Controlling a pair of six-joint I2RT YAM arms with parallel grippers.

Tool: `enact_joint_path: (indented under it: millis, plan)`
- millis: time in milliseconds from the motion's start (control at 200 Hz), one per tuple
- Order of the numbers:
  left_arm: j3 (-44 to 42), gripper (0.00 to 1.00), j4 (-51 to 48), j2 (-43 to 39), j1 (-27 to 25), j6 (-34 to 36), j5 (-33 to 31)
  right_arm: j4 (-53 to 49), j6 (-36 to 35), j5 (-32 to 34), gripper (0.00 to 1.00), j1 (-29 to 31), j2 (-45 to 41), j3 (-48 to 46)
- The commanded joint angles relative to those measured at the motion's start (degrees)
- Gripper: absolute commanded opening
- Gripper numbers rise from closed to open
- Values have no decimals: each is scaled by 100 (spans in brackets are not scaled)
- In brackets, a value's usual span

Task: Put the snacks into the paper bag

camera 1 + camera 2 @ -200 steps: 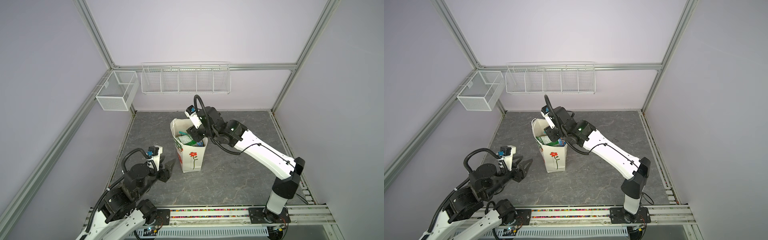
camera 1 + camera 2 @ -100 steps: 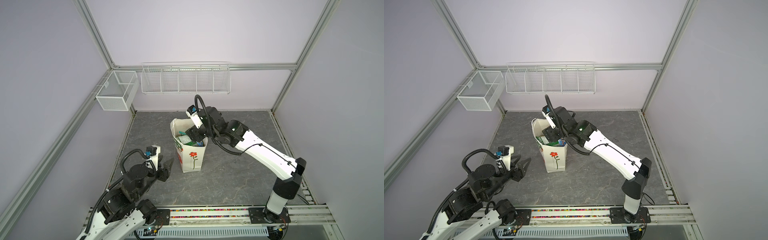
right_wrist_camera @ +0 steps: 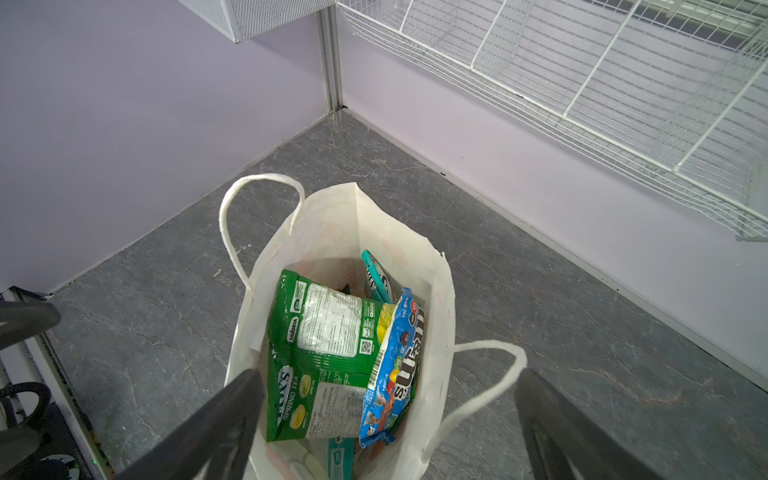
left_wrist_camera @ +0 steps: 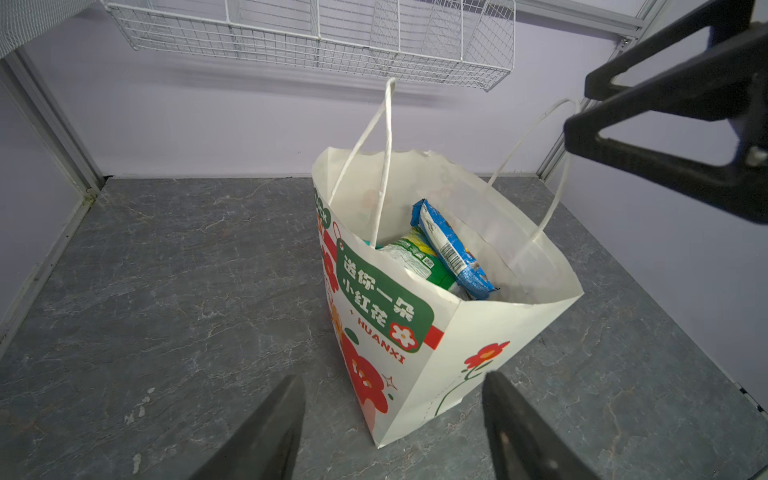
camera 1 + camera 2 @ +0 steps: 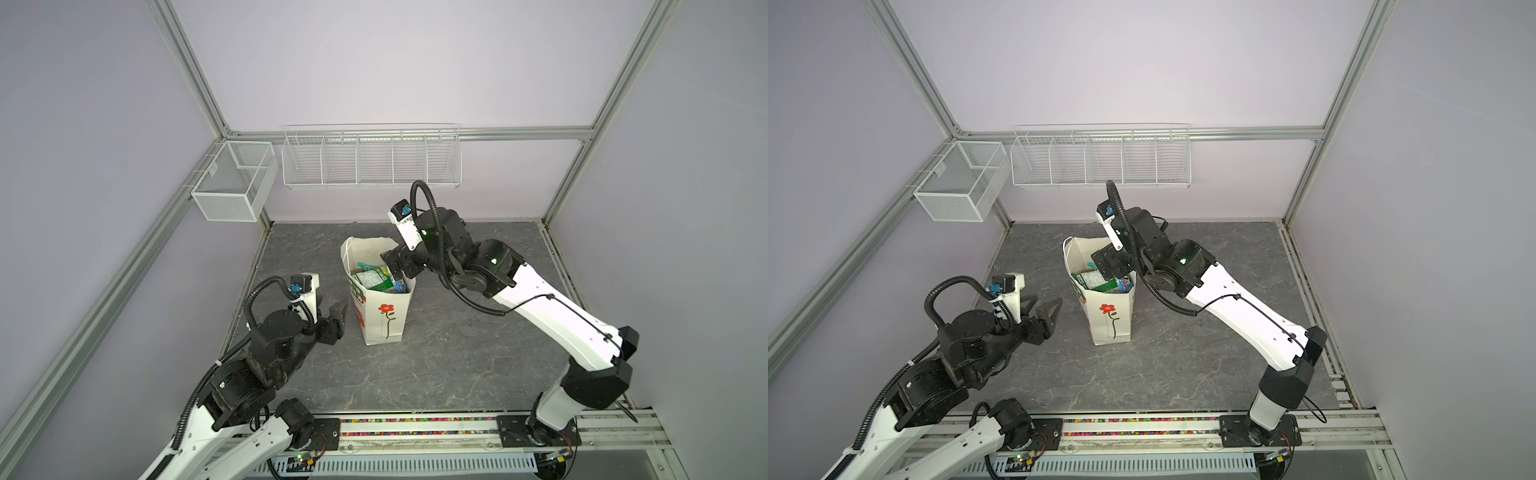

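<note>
In paper bag (image 4: 498, 328), snacks (image 3: 328, 353) look light, slippery (pinch a crimped edge); bag flimsy. Both empty: right hand (image 3: 386, 376) spread above, left hand (image 5: 1042, 305) apart.

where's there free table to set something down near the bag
Widest bare patch: the table between the paper bag and the front rail, running right beneath the right arm. Another bare strip lies behind the bag, toward the back wall. Crowded: the bag's left side, by the open left gripper, and its mouth, under the open right gripper.
</note>
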Motion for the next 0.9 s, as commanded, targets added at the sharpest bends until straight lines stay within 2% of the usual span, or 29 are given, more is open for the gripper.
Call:
enact_joint_path:
  millis: [0,285,405,485,570,780,895]
  plan:
    - [264,71,74,141,32,-107,-244,-72,-26,244,98,-72,-233,-175]
    - [741,77,235,709,32,-46,-545,7,253,499,98,-328,-576,-597]
    - [1008,77,283,1115,32,-33,-807,35,471,95,100,-577,-635,-785]
    - [1200,77,344,1380,78,22,-912,131,564,-287,96,-690,-682,-939]
    - [1442,76,437,1682,273,36,-661,247,584,-685,91,-757,-720,-1060]
    - [1967,72,598,2468,1146,-190,345,171,513,-1417,77,-800,-569,-973]
    - [2121,66,680,2755,1271,-230,552,120,498,-1431,55,-816,-513,-976]
